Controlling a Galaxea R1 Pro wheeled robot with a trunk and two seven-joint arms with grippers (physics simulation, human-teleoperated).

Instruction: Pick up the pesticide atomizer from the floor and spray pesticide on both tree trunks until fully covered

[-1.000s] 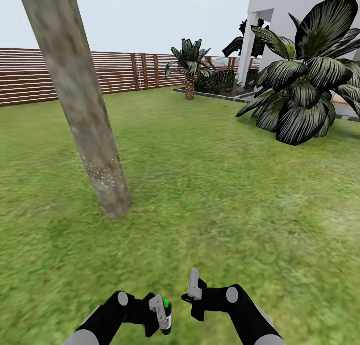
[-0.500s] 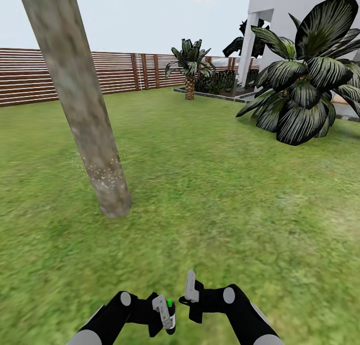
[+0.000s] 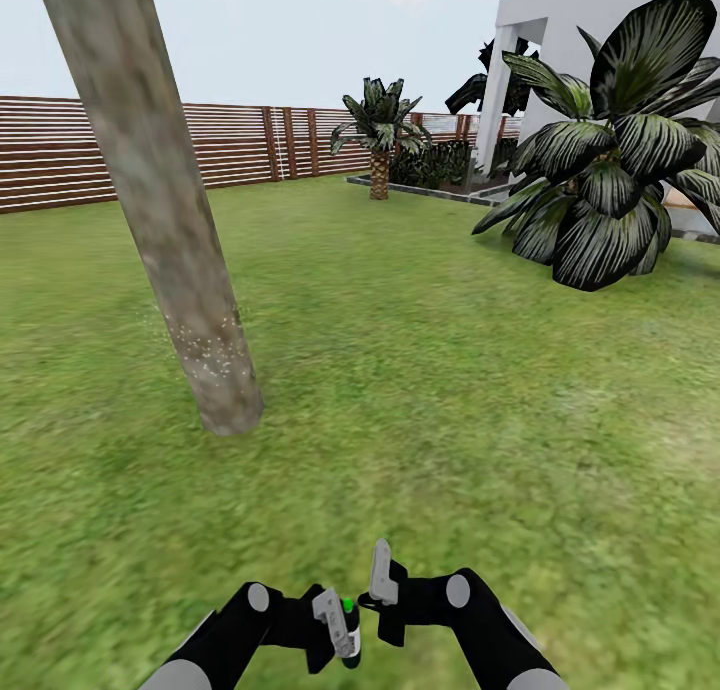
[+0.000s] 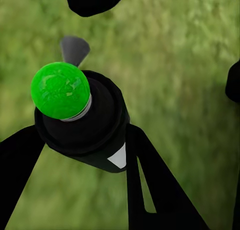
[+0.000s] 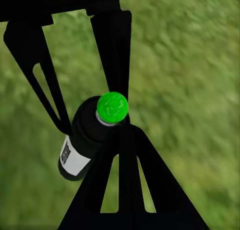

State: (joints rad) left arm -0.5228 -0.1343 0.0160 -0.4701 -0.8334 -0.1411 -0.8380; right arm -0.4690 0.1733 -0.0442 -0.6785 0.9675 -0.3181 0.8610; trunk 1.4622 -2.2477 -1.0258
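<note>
In the head view my left gripper (image 3: 338, 625) is at the bottom centre, shut on the pesticide atomizer (image 3: 347, 620), a dark bottle with a bright green cap. In the left wrist view the atomizer (image 4: 100, 125) sits between the black fingers above the grass. My right gripper (image 3: 380, 568) is close beside it, shut and holding nothing. The right wrist view shows the atomizer (image 5: 87, 135) and its white label just past the right gripper (image 5: 125, 132). A leaning grey-brown tree trunk (image 3: 170, 230) rises ahead on the left. White pesticide specks (image 3: 210, 355) dot its lower part.
Open grass floor (image 3: 450, 420) lies between me and the trunk. A large dark-leaved plant (image 3: 610, 170) and a white building (image 3: 590, 20) stand at the right. A small palm (image 3: 380, 140) and a brown slat fence (image 3: 60, 155) are at the back.
My left gripper has shifted slightly right with the atomizer, closing in on the right gripper. The right gripper has edged a little left and down. The trunk and the specks look the same.
</note>
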